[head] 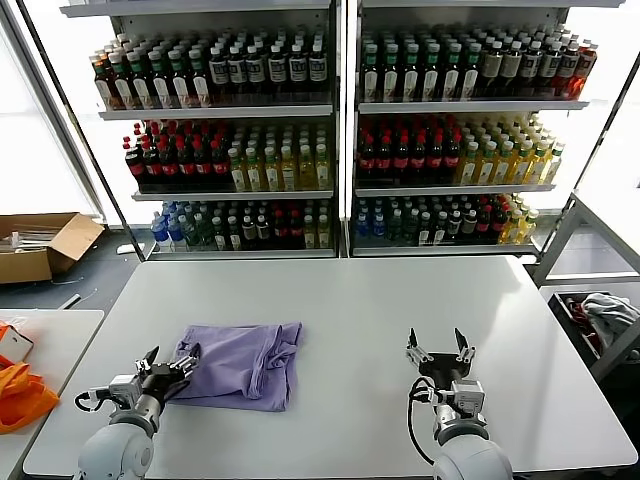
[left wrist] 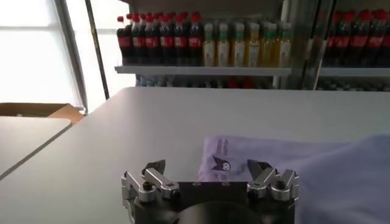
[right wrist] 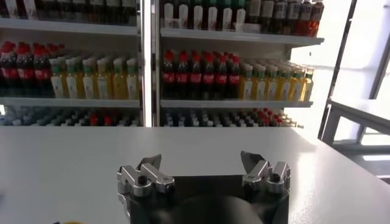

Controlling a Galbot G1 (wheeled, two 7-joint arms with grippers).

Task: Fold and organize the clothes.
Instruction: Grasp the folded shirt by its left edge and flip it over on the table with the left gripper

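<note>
Head view shows a lavender T-shirt (head: 240, 363) lying partly folded on the white table (head: 360, 310), toward the robot's left and near the front edge. The left gripper (head: 172, 366) sits at the shirt's near-left edge, jaws spread wide and holding nothing; the left wrist view shows the cloth (left wrist: 286, 161) just beyond the open fingertips, its dark cartoon print (left wrist: 221, 164) facing up. The right gripper (head: 438, 350) hovers well apart from the shirt over bare table, jaws likewise wide open and empty.

The shirt looks light, thin and limp, so it will likely sag and drag rather than keep its shape when lifted. A pinch on a doubled edge or corner, such as the near-left hem, probably gives the surest hold.
</note>
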